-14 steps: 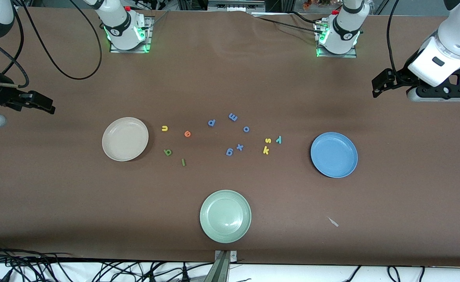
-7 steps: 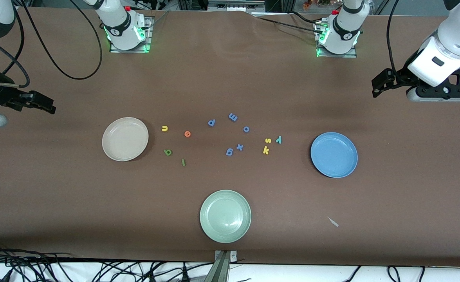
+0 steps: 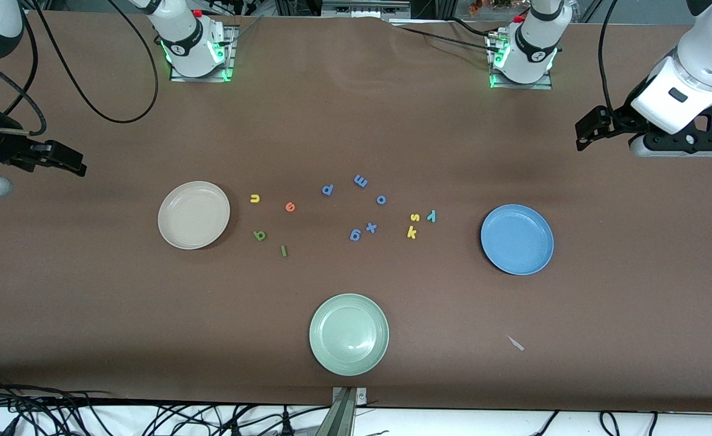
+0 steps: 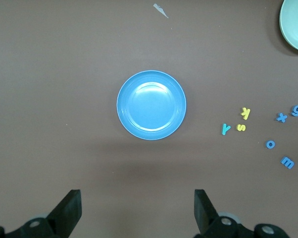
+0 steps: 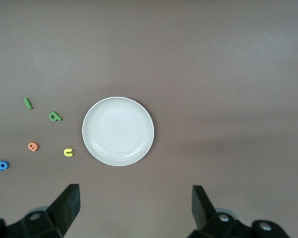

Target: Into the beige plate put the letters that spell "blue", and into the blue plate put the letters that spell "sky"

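Still, both plates, beige plate [image 3: 194, 215] and blue plate [image 3: 517, 239], lie empty; both grippers' fingers spread wide.

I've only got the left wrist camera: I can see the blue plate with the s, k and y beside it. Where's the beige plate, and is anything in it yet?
Observer: The beige plate sits toward the right arm's end of the table, with nothing in it.
Operator: And the letters for blue?
Observer: The yellow u, orange e, green b and dark green l all lie loose beside that plate.
Operator: What's the right gripper doing?
Observer: The right gripper hangs open near the right arm's end of the table, holding nothing.
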`<state>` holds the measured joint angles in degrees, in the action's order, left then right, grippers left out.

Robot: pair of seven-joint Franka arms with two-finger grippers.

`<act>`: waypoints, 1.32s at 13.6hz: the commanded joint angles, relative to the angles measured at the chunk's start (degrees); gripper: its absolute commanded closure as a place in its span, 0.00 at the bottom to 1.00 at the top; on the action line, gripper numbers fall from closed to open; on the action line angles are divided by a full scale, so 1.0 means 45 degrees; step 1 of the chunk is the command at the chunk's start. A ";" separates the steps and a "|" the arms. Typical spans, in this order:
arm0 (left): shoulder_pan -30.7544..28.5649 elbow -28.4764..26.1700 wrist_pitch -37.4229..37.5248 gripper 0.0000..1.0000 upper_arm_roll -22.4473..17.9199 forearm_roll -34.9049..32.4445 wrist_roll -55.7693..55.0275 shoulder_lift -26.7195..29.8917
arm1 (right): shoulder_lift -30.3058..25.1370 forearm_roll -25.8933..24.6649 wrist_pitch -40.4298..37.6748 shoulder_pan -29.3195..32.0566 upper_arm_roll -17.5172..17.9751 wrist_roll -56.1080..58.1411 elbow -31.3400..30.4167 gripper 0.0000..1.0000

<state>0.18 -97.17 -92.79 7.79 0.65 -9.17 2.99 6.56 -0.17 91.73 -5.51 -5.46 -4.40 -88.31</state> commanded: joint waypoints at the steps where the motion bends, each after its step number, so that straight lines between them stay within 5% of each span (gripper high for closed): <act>1: 0.0019 0.0362 0.0287 0.00 0.0066 -0.0241 0.0124 -0.0137 | 0.0085 0.0057 -0.0151 -0.0046 -0.0036 0.0137 0.0288 0.00; 18: 0.0019 0.0342 0.0287 0.00 0.0047 -0.0241 0.0124 -0.0137 | 0.0066 0.0037 -0.0151 -0.0241 -0.0016 0.0079 0.0269 0.00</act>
<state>0.18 -97.17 -92.78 7.79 0.65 -9.17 2.99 6.56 -0.17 91.73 -6.32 -5.40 -4.40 -88.31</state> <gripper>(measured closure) 0.000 0.000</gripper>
